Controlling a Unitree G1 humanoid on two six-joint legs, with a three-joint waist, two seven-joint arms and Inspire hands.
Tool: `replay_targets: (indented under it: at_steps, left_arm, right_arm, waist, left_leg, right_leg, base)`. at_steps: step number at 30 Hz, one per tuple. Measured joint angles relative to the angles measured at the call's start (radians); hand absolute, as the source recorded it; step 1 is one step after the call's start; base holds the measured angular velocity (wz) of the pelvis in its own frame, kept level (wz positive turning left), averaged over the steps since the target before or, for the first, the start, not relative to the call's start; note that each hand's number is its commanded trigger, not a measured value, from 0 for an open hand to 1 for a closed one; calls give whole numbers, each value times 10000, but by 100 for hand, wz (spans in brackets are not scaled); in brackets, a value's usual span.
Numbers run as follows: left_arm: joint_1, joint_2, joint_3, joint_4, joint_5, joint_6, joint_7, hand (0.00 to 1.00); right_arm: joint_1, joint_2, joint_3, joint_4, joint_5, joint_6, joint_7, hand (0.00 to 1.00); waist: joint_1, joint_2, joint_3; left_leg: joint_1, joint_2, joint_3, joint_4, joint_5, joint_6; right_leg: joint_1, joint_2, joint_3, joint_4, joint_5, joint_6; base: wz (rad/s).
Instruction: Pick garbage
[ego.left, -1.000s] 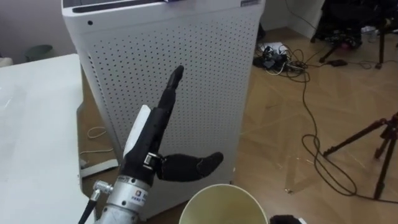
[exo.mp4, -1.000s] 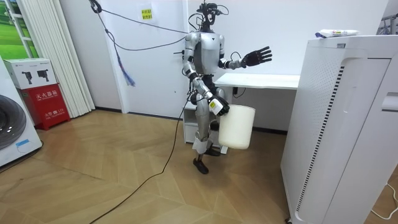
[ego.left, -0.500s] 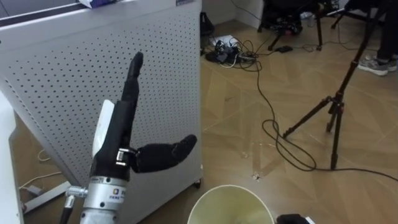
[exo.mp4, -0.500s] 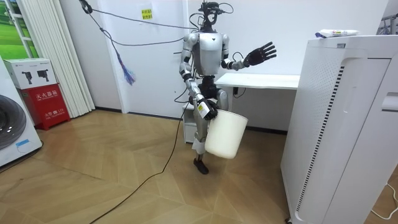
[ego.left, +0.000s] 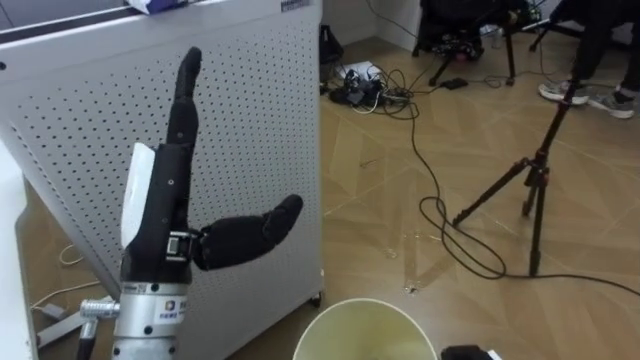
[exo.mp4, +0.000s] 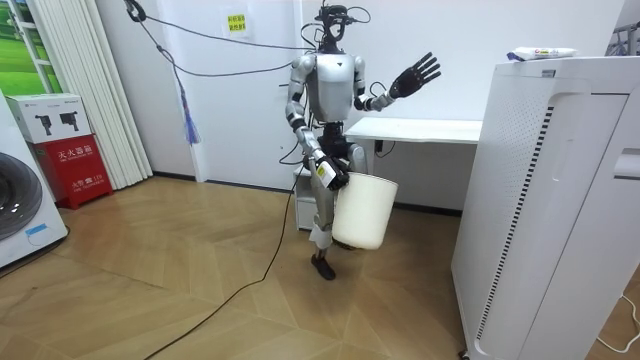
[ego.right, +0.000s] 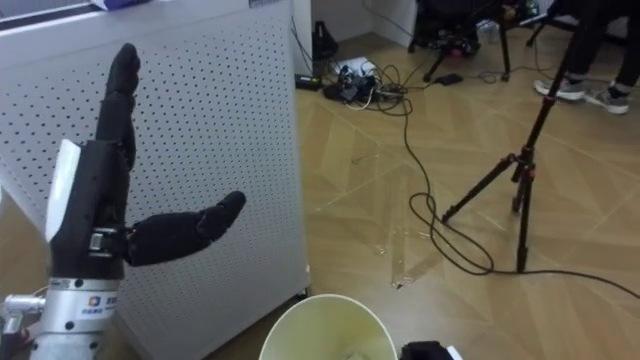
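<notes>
Left hand (ego.left: 160, 225) fingers straight, apart, before perforated white cabinet (ego.left: 250, 120); bucket (ego.left: 365, 315) below; tripod (ego.left: 541, 160) right.

Lab/test rm staged as home: washer (exo.mp4: 20, 212), desk (exo.mp4: 420, 129), tripod (ego.left: 534, 178), loose cables (ego.left: 366, 82) on wood floor (ego.left: 480, 130).

**Head pair close, room camera far**

The two eye views are aimed downward from the head, close on the raised left hand (ego.left: 160, 215) and the bucket (ego.left: 365, 325) rim. The whole robot is taken from across the room. The perforated white unit (ego.left: 250, 110) is shared.
</notes>
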Motion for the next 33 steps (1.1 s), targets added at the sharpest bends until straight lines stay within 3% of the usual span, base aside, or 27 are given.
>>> replay_targets:
  at_steps: [1,2,3,4,5,6,7,8,9,10,12,13,14,15,16,18,20,22,24,25,26,29,31,32,33]
  left_arm:
    - [0,-5,0,67,6,-94,45,0]
    - [1,-3,27,238,5,-267,123,0]
    - [30,-8,30,428,-1,-339,202,0]
    - [55,-23,28,445,12,-338,232,0]
    - [26,-73,25,435,69,-410,272,0]
    - [22,-77,25,445,156,-504,353,0]
    - [26,-67,26,457,171,-517,358,0]
    - [36,-70,28,486,189,-518,396,0]
    - [79,-71,41,489,196,-520,526,0]
    - [84,-70,57,489,195,-521,568,0]
    - [91,-76,182,487,255,-586,573,0]
    - [102,-82,219,488,303,-586,573,0]
    - [91,-67,268,482,495,-604,587,0]
    - [92,-69,257,477,622,-655,633,0]
    - [107,-68,257,476,657,-665,666,0]
    - [72,-67,255,469,653,-662,737,0]
    - [-24,-48,255,470,694,-664,734,0]
    - [-169,-55,255,460,853,-669,753,0]
    - [-456,-43,231,463,1024,-678,807,0]
    - [-491,-29,217,463,1112,-688,879,0]
    - [-486,38,22,441,1354,-965,1067,0]
    - [-629,19,-180,209,1375,-1301,1109,0]
    - [-711,32,-179,167,1364,-1393,1137,0]
    - [-710,66,-179,72,1358,-1384,1165,0]
    - [-713,169,-174,-26,1363,-1366,1241,0]
  right_arm:
    - [20,-7,0,0,7,-2,-9,100]
    - [62,-15,27,2,5,0,-31,100]
    - [115,-28,63,2,-4,8,-76,100]
    - [134,-27,57,2,-3,7,-100,100]
    - [147,-22,37,9,30,8,-188,100]
    - [147,-52,-13,68,35,9,-271,100]
    - [148,-62,-19,125,56,8,-342,100]
    - [147,-72,-19,259,77,8,-457,100]
    - [148,-106,-11,363,76,8,-542,100]
    - [156,-110,-8,400,72,8,-573,100]
    - [234,-133,12,422,67,13,-636,100]
    - [259,-127,12,422,53,16,-634,100]
    - [276,-124,-2,421,53,16,-613,100]
    - [277,-127,-32,411,82,15,-558,100]
    - [276,-128,-48,396,94,14,-544,100]
    - [236,-125,-79,321,97,1,-583,100]
    - [216,-99,-56,328,89,-5,-604,100]
    - [207,-15,-51,335,76,-4,-677,100]
    - [181,-22,-55,313,122,-9,-727,100]
    - [182,-19,-55,313,174,-14,-729,100]
    - [208,-18,-56,333,418,-47,-717,100]
    - [128,-27,-69,331,395,-165,-664,100]
    - [136,-23,-59,331,319,-180,-645,100]
    - [140,-23,-45,330,309,-182,-661,100]
    - [133,-19,-26,325,310,-182,-690,100]
  waist:
    - [2,42,13]
    - [129,7,56]
    - [213,30,9]
    - [167,48,-35]
    - [85,11,-13]
    - [88,-59,0]
    - [128,-121,23]
    - [247,-249,56]
    - [399,-235,42]
    - [475,-213,28]
    - [555,-118,-51]
    - [520,-84,-106]
    - [492,-139,-231]
    - [542,-280,-233]
    - [604,-315,-223]
    - [632,-350,-204]
    - [586,-341,-200]
    - [563,-352,-183]
    - [465,-368,-132]
    - [450,-347,-125]
    - [443,-296,-92]
    - [430,-146,-15]
    - [289,-70,-15]
    - [228,-65,-18]
    - [208,-93,-24]
  left_leg:
    - [-243,46,-191,582,149,-13]
    - [-720,107,-423,1483,607,16]
    - [-1058,16,-717,2026,837,51]
    - [-1167,-111,-809,2039,854,41]
    - [-1490,-479,-981,1848,507,313]
    - [-1929,-843,-1041,1383,387,445]
    - [-2124,-1017,-1028,1027,386,446]
    - [-2409,-1318,-1048,-8,433,385]
    - [-2616,-1384,-1061,-1219,597,293]
    - [-2722,-1385,-1061,-1820,778,283]
    - [-2888,-1307,-1168,-3664,1722,454]
    - [-2848,-1331,-1174,-3762,2068,499]
    - [-2702,-1455,-1059,-3721,2504,751]
    - [-2553,-1564,-811,-3610,2643,1000]
    - [-2522,-1632,-751,-3467,2671,1167]
    - [-2568,-1919,-578,-2687,1899,1482]
    - [-2470,-2114,-448,-2299,1358,1679]
    - [-2216,-2342,-366,-2072,919,1865]
    - [-1778,-2643,-440,-1986,488,2073]
    - [-1652,-2667,-479,-2029,401,2100]
    - [-1422,-2698,-664,-2144,283,2138]
    - [-1134,-2621,-993,-2572,275,2147]
    - [-966,-2584,-1232,-2757,283,2128]
    - [-866,-2588,-1363,-2827,263,2076]
    - [-823,-2622,-1479,-2831,210,1983]
  right_leg:
    - [4,54,32,145,-103,-21]
    - [44,185,275,409,-235,-136]
    - [72,274,542,494,-311,-241]
    - [72,286,604,505,-368,-236]
    - [72,290,750,487,-415,-253]
    - [149,315,946,336,-419,-244]
    - [235,325,1072,237,-403,-245]
    - [427,312,1307,39,-371,-281]
    - [647,321,1383,-185,-357,-302]
    - [755,321,1376,-259,-378,-315]
    - [1151,306,1302,-348,-703,-204]
    - [1284,264,1300,-339,-823,-147]
    - [1440,32,1048,-306,-1102,14]
    - [1593,-347,568,-313,-1302,219]
    - [1669,-525,305,-326,-1389,323]
    - [1983,-1020,-339,-279,-1615,666]
    - [2046,-1392,-609,449,-1687,820]
    - [1708,-1876,-781,1879,-1489,1165]
    - [1255,-2377,-1122,3486,-667,1409]
    - [1201,-2425,-1136,3717,-421,1409]
    - [1164,-2476,-1175,3872,-259,1435]
    - [288,-2427,-1307,3656,-788,1316]
    - [-74,-2397,-1315,2586,-809,1343]
    - [-134,-2321,-1303,1421,-720,1402]
    - [-117,-2214,-1234,146,-120,1369]
  base:
    - [-28]
    - [-36]
    - [-30]
    - [4]
    - [28]
    - [30]
    - [12]
    - [-12]
    - [-20]
    - [-25]
    - [-13]
    - [4]
    - [-5]
    - [-15]
    - [-26]
    - [-5]
    - [9]
    - [12]
    - [19]
    - [11]
    - [13]
    - [25]
    - [37]
    - [31]
    - [34]
